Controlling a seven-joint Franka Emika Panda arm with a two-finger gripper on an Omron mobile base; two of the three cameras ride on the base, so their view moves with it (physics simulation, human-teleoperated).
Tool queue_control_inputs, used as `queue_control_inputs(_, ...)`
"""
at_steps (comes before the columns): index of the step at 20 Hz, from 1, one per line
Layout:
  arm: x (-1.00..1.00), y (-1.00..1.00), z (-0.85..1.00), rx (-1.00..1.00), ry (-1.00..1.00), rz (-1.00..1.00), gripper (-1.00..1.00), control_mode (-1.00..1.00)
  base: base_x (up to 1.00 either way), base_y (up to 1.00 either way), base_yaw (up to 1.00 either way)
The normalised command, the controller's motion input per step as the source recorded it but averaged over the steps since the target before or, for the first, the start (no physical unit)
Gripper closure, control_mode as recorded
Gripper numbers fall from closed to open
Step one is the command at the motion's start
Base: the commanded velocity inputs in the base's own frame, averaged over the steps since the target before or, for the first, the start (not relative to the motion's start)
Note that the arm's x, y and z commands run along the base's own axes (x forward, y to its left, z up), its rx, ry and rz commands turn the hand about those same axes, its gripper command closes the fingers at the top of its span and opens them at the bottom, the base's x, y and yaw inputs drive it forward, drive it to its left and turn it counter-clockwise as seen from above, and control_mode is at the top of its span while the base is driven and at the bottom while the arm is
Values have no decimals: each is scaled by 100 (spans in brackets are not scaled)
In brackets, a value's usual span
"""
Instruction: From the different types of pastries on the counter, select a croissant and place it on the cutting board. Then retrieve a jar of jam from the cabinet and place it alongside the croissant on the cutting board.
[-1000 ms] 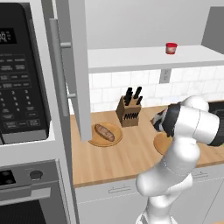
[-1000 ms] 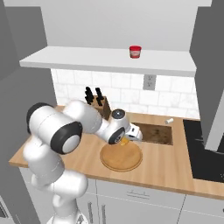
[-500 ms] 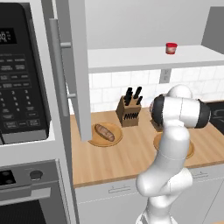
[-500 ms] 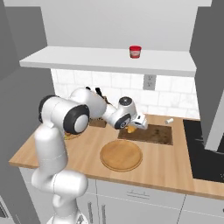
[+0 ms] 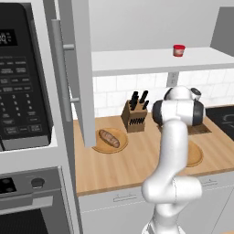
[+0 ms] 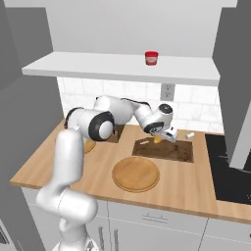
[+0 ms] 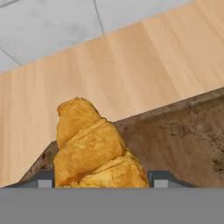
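Above the cutting board (image 6: 169, 151) on the counter (image 6: 73, 169), jaws grip the croissant (image 7: 94, 151).

Open counter (image 6: 44, 159) at lower left; round plate (image 6: 136, 173) occupies centre foreground, arm obstructs left.

Left base view: camera behind arm, to its left, looks forward and down over long light-brown wooden counter (image 5: 119, 162). Right base view: same counter (image 6: 191, 182) from behind right. Both share dark brown rectangular cutting board (image 6: 171, 151), white shelf (image 5: 151, 60), tiled wall. Hand view: very close, aimed along hand at board corner (image 7: 183, 140) and counter (image 7: 131, 70).
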Motion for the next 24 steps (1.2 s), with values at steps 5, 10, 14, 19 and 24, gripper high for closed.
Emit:
queue_control_inputs(5,21,-15,-32,6,9,8,100,-100,0,0,0)
queue_control_inputs(10,3,0,-64,-1,-20,3,100,-100,0,0,0)
queue_control_inputs(14,-16,10,-83,-5,-37,0,100,-100,0,0,0)
queue_control_inputs(19,-63,14,-76,-12,-45,0,100,-100,0,0,0)
queue_control_inputs(24,-41,1,-55,-19,-33,0,100,-100,0,0,0)
